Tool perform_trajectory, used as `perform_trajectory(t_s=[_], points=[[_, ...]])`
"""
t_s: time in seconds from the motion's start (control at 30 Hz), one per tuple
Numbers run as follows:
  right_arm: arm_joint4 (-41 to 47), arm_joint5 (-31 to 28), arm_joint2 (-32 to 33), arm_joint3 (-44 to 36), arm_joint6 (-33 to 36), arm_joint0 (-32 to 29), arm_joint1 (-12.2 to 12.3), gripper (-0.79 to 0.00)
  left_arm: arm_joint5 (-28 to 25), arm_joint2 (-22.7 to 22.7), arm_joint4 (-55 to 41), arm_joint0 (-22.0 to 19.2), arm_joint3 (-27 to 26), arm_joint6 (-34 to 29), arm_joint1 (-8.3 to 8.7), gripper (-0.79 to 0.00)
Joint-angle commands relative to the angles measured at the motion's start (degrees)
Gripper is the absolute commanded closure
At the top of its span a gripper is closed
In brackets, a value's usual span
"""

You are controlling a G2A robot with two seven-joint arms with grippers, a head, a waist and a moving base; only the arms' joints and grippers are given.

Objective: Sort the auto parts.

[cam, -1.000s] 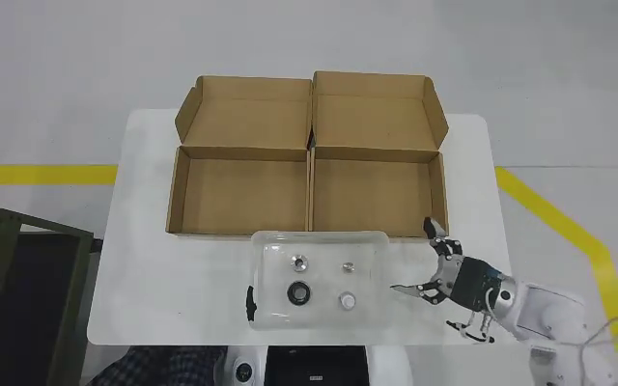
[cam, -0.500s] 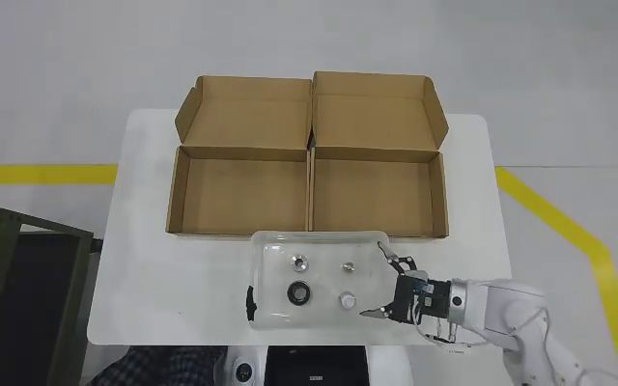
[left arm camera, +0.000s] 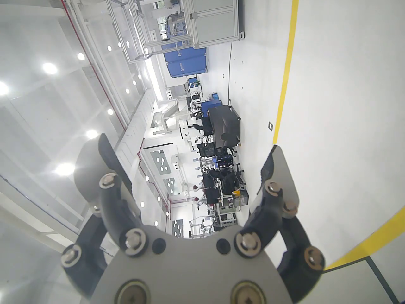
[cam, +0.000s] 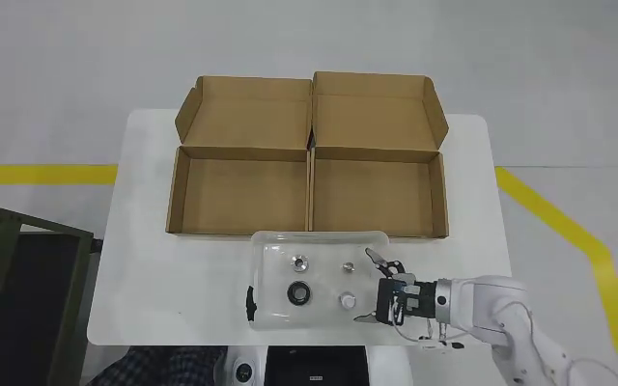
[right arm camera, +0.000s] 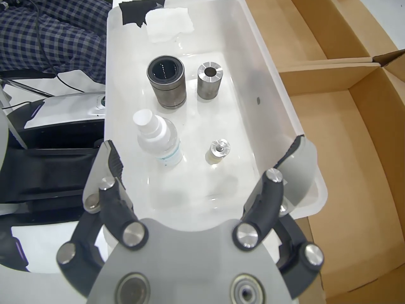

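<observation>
My right gripper (right arm camera: 206,145) hangs spread wide over the clear bin's (right arm camera: 272,74) end. The bearing (right arm camera: 166,86) and bushing (right arm camera: 208,85) stand upright, bores pointing up.

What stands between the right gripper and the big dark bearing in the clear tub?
In the right wrist view, a small clear bottle with a white cap stands between the right gripper and the bearing.

White table (cam: 145,241) on pale grey floor (cam: 77,77), yellow floor line (cam: 58,175) showing at either side of it. Dark green frame (cam: 39,280) just beside the table. Left wrist view: big bright hall, round ceiling lights (left arm camera: 50,68), aluminium-framed enclosure (left arm camera: 202,7), blue cabinets (left arm camera: 186,61), black cart (left arm camera: 224,124), cluttered workstations (left arm camera: 221,188) farther off.
</observation>
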Motion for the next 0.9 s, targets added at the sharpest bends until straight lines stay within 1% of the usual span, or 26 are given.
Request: perform_trajectory(t_s=[0.0,0.23,0.33,0.4,0.43,0.57,0.77,0.83,0.87], points=[[0.02,0.31,-0.61,0.13,0.48,0.32,0.01,-0.785,0.0,0.0,0.0,0.0,0.0,0.0,0.0,-0.785],[-0.99,1.14,-2.54,0.68,1.5,1.55,0.12,-0.785,0.0,0.0,0.0,0.0,0.0,0.0,0.0,-0.785],[-1.42,1.3,-3.16,0.95,1.71,2.01,0.19,-0.773,0.0,0.0,0.0,0.0,0.0,0.0,0.0,-0.785],[-1.77,1.49,-3.5,1.09,1.83,2.26,0.24,-0.711,0.0,0.0,0.0,0.0,0.0,0.0,0.0,-0.785],[-1.86,1.62,-3.66,1.17,1.82,2.35,0.26,-0.693,0.0,0.0,0.0,0.0,0.0,0.0,0.0,-0.785],[-2.42,1.87,-4.36,1.54,2.0,2.73,0.35,-0.671,0.0,0.0,0.0,0.0,0.0,0.0,0.0,-0.785],[-3.13,1.81,-5.41,2.01,2.48,3.21,0.52,-0.665,0.0,0.0,0.0,0.0,0.0,0.0,0.0,-0.785],[-3.32,1.73,-5.87,2.07,2.76,3.3,0.57,-0.628,0.0,0.0,0.0,0.0,0.0,0.0,0.0,-0.785],[-3.4,1.7,-6.1,2.08,2.92,3.38,0.59,-0.57,0.0,0.0,0.0,0.0,0.0,0.0,0.0,-0.785]])
